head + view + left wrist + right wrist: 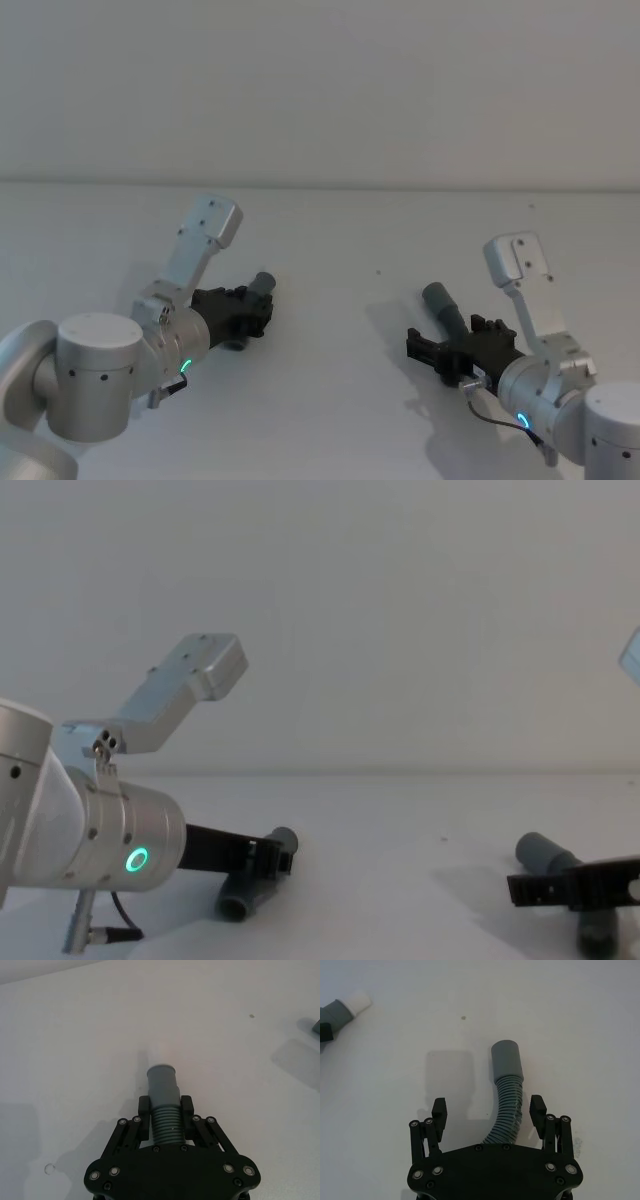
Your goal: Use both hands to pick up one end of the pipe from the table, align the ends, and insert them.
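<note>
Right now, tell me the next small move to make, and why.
Probably close the right gripper on the ribbed part of the right hose piece. Its jaws stand open on either side of the hose without touching it, while the left gripper has its jaws shut on the left hose piece.

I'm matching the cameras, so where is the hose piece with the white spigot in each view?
Head view: hose piece left of centre, held by the left tool.
Left wrist view: hose piece mid-picture, clamped by that tool.
Right wrist view: hose piece at the picture's edge, beyond the open right tool.
Chest view: hose piece low on the left.
Shared landmark: dark speck on the table.
</note>
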Motion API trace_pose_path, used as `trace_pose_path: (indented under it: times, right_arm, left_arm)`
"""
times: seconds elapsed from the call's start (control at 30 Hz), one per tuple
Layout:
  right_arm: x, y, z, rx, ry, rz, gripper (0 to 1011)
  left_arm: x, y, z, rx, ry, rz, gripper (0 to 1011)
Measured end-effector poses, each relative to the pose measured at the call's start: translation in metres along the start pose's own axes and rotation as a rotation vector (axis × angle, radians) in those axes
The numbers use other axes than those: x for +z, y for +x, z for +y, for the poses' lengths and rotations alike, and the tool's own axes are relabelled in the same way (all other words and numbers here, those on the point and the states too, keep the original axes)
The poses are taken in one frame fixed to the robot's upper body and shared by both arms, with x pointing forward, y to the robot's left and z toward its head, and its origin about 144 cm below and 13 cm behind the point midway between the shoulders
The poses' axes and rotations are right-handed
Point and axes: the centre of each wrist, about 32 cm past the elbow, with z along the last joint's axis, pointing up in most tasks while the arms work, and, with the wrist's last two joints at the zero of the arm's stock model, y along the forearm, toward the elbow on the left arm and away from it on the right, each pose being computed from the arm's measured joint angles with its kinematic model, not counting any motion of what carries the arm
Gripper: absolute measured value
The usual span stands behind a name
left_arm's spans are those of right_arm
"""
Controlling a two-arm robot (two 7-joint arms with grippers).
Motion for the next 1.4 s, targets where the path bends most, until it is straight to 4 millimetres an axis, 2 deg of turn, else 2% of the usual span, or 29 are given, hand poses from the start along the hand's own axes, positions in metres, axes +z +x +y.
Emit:
trace_pose_path:
  times: [0.47, 0.67, 0.77, 0.87, 1.07, 1.13, 1.27, 1.33, 1.4]
  right_arm:
    - [-0.0013, -0.0012, 0.0032, -0.001, -0.009, -0.009, 1002]
    - [-0.0016, -0.0013, 0.0039, -0.001, -0.011, -0.011, 904]
    - [-0.0017, -0.0013, 0.0041, 0.000, -0.011, -0.012, 770]
    - [-0.0018, -0.0014, 0.0043, 0.000, -0.012, -0.012, 713]
    - [-0.0018, -0.0017, 0.0046, 0.000, -0.012, -0.013, 494]
    - [-0.0018, -0.0017, 0.0046, 0.001, -0.012, -0.013, 457]
    - [-0.0018, -0.0017, 0.0047, 0.001, -0.011, -0.013, 283]
    - [-0.0018, -0.0017, 0.0048, 0.001, -0.011, -0.013, 268]
    - [-0.0018, -0.0016, 0.0048, 0.001, -0.011, -0.014, 191]
  left_arm:
    - [0.0000, 0.0000, 0.0000, 0.000, 0.000, 0.000, 349]
    - [0.0000, 0.0000, 0.0000, 0.000, 0.000, 0.000, 349]
    - [0.0000, 0.0000, 0.0000, 0.000, 0.000, 0.000, 349]
    - [0.0000, 0.0000, 0.0000, 0.000, 0.000, 0.000, 349]
    - [0.0000, 0.0000, 0.0000, 0.000, 0.000, 0.000, 349]
    - [0.0000, 0.0000, 0.0000, 0.000, 0.000, 0.000, 349]
    - [0.0000, 0.0000, 0.0000, 0.000, 0.000, 0.000, 349]
    - [0.0000, 0.0000, 0.0000, 0.000, 0.000, 0.000, 349]
    - [0.0000, 0.0000, 0.0000, 0.000, 0.000, 0.000, 349]
